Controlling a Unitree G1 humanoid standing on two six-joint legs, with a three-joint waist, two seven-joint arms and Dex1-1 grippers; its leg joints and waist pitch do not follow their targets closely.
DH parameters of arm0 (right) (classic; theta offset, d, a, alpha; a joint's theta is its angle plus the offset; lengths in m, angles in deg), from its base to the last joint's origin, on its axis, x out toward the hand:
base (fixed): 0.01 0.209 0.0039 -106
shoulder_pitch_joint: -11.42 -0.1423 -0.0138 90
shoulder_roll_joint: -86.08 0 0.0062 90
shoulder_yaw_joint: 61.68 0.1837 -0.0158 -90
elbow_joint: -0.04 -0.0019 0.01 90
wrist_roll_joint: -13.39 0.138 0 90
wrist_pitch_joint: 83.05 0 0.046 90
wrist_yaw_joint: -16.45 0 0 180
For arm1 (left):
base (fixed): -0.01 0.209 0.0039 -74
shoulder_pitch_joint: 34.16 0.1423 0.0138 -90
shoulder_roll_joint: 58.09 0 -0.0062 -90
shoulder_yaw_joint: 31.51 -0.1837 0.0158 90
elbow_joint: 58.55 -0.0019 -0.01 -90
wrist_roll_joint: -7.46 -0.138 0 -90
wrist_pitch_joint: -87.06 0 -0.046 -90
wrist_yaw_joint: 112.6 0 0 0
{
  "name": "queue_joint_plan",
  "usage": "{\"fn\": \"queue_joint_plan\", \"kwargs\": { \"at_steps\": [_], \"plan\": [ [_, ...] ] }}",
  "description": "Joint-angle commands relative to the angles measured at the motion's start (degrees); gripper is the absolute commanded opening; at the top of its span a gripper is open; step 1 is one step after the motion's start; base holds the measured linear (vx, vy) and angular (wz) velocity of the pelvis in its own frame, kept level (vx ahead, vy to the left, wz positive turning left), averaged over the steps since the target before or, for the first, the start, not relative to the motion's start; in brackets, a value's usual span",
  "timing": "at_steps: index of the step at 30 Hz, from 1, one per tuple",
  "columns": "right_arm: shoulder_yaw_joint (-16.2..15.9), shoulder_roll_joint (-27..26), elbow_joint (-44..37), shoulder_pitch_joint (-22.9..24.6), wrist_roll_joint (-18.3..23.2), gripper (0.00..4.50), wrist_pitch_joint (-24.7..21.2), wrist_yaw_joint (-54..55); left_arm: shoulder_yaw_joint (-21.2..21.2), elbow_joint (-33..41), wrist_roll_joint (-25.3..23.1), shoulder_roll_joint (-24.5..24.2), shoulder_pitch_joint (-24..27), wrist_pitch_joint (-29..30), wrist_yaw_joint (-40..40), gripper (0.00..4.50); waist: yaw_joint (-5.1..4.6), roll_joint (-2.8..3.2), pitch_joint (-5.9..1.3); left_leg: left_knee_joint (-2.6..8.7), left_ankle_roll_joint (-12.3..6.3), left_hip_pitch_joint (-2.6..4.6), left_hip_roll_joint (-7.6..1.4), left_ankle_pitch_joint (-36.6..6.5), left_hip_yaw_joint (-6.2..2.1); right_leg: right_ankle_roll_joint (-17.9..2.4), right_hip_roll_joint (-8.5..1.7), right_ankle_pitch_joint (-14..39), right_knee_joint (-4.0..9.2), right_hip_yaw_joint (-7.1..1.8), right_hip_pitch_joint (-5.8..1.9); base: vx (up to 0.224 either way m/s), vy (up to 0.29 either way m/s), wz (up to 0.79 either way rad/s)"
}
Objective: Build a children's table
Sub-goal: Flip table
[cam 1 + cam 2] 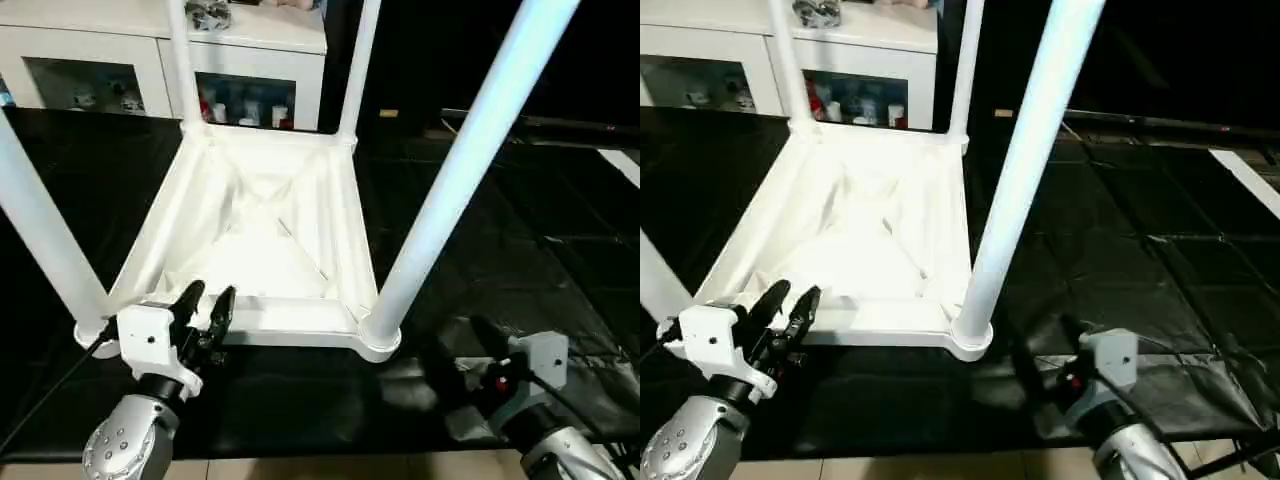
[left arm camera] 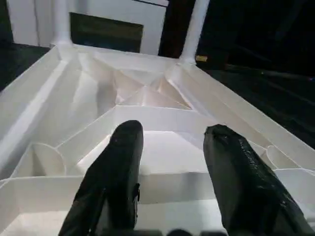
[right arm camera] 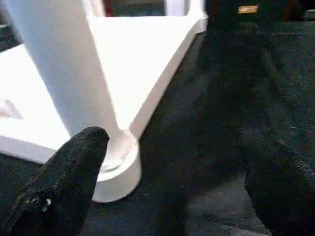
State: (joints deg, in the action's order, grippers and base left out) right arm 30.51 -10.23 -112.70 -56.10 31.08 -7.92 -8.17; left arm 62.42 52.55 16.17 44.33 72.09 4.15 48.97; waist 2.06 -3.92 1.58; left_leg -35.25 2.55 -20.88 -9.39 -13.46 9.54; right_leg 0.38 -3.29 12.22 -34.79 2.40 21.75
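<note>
Work surface: a black sheet-covered floor area (image 1: 520, 250) that carries the table parts.
Tabletop: the white plastic rectangular tabletop with ribbed underside (image 1: 265, 235) lies upside down on the black sheet, its near edge just in front of the left arm.
Legs: four long white tapered tube legs stand upright in the round corner sockets: near right (image 1: 455, 175), near left (image 1: 40, 235), far left (image 1: 180, 60), far right (image 1: 358, 65).
Cabinet: a white glass-door cabinet (image 1: 130, 60) stands behind the tabletop's far edge.
Left gripper: the left gripper (image 1: 205, 312) hovers at the tabletop's near rim, its two black fingers (image 2: 115, 172) parted, holding nothing.
Right gripper: the right gripper (image 3: 172, 182) sits low over the black sheet, just beside the near right socket (image 3: 118, 169), fingers spread wide apart and empty.
</note>
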Motion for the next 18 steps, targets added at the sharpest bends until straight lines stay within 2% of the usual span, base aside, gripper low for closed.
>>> {"fn": "queue_joint_plan", "kwargs": {
  "at_steps": [1, 4, 5, 6, 8, 9, 10, 11, 12, 15, 16, 18],
  "plan": [
    [-0.08, 1.02, -1.51, 0.34, 0.03, 4.5, -0.48, -1.04, -1.12, 1.01, -0.69, -0.31, 0.43, -0.5, -0.23, 2.28, 0.16, 0.68, -1.16, 5.78, -0.79, 0.05, -4.16, -13.01, -1.97, -6.55, -4.55, 7.63, 4.34, -3.03, -1.63, 0.0, 0.0, 0.0],
    [-0.46, 2.47, -2.42, 1.02, 2.28, 4.5, -0.01, -4.91, -0.79, 1.26, -0.3, -0.65, 0.48, -0.73, -0.49, 2.28, 0.22, 0.61, -0.99, 5.87, -0.6, 0.13, -4.22, -14.74, -1.95, -6.43, -4.69, 10.66, 4.61, -3.07, -1.59, 0.0, 0.0, 0.0],
    [-0.98, 5.57, -3.64, 1.87, 4.96, 4.5, -0.37, -9.95, 0.14, 1.14, 0.11, -2.02, 0.58, -2.31, -1.61, 2.28, 0.35, 0.6, -0.93, 5.84, -0.81, 0.12, -4.28, -15.8, -2.01, -6.0, -4.76, 12.14, 4.76, -3.11, -1.73, 0.0, 0.0, 0.0],
    [-0.99, 5.75, -3.7, 1.91, 5.08, 4.5, -0.44, -10.18, 0.23, 1.12, 0.21, -2.11, 0.59, -2.41, -1.74, 2.28, 0.58, 0.61, -0.82, 5.89, -1.16, 0.17, -4.33, -16.24, -2.11, -5.31, -4.81, 13.25, 4.97, -3.13, -1.76, 0.0, 0.0, 0.0],
    [-1.09, 9.28, -4.76, 2.73, 7.91, 4.5, -2.27, -14.9, 2.18, 1.51, 4.44, -4.11, 1.21, -2.69, -5.8, 2.28, 0.6, 0.68, -0.6, 6.05, -1.23, 0.18, -4.28, -17.35, -2.15, -5.19, -4.75, 15.46, 5.14, -3.14, -1.58, 0.0, 0.0, 0.0],
    [-1.09, 9.28, -4.76, 2.73, 7.91, 4.5, -2.27, -14.9, 2.18, 1.51, 4.44, -4.11, 1.21, -2.69, -5.8, 2.28, 0.58, 0.68, -0.34, 6.15, -0.81, 0.29, -4.24, -18.93, -2.18, -5.56, -4.87, 18.02, 5.25, -3.14, -1.38, 0.0, 0.0, 0.0],
    [-1.0, 10.15, -5.01, 2.92, 8.89, 4.5, -2.77, -16.16, 2.65, 2.05, 6.64, -4.7, 1.62, -1.9, -7.26, 2.28, 0.51, 0.6, -0.24, 6.17, -0.54, 0.45, -4.28, -19.88, -2.18, -5.47, -4.85, 19.58, 5.47, -3.14, -1.23, 0.0, 0.0, 0.0],
    [-0.83, 11.89, -5.79, 2.98, 11.74, 4.5, -4.51, -19.2, 3.94, 2.34, 8.86, -7.31, 2.96, -2.19, -10.58, 2.45, 0.56, 0.56, -0.18, 6.06, -0.08, 0.68, -4.14, -21.17, -2.37, -5.44, -5.01, 22.77, 5.64, -3.21, -1.13, 0.0, 0.0, 0.0],
    [-0.84, 11.92, -5.81, 2.97, 11.82, 4.5, -4.56, -19.27, 4.0, 2.32, 8.9, -7.36, 2.98, -2.21, -10.62, 2.62, 0.63, 0.64, -0.1, 6.17, -0.03, 0.65, -4.22, -21.56, -2.47, -5.21, -5.06, 23.48, 5.68, -3.25, -1.15, 0.0, 0.0, 0.0],
    [-1.97, 13.76, -6.5, 2.06, 14.68, 4.5, -6.94, -22.21, 6.35, 1.35, 11.15, -9.91, 4.11, -1.08, -12.81, 2.65, 0.5, 0.75, -0.07, 6.22, 0.55, 0.72, -4.24, -21.75, -2.51, -5.01, -4.99, 24.09, 5.74, -3.24, -1.04, 0.0, 0.0, 0.0],
    [-2.58, 14.52, -6.54, 1.68, 15.42, 4.5, -7.55, -22.94, 6.6, 1.09, 11.97, -11.02, 4.65, -0.32, -13.93, 2.94, 0.54, 0.54, -0.06, 6.2, 0.6, 0.78, -4.2, -21.62, -2.53, -4.96, -4.99, 24.17, 5.73, -3.2, -1.06, 0.0, 0.0, 0.0],
    [-3.75, 14.94, -5.87, 0.34, 15.31, 4.5, -8.01, -23.41, 6.46, 0.55, 11.1, -13.56, 6.08, -0.81, -16.23, 3.04, 0.56, 0.8, 0.01, 6.36, 0.86, 0.87, -4.21, -22.01, -2.62, -4.72, -4.86, 24.14, 5.66, -3.23, -0.87, 0.0, 0.0, 0.0]
  ]
}}
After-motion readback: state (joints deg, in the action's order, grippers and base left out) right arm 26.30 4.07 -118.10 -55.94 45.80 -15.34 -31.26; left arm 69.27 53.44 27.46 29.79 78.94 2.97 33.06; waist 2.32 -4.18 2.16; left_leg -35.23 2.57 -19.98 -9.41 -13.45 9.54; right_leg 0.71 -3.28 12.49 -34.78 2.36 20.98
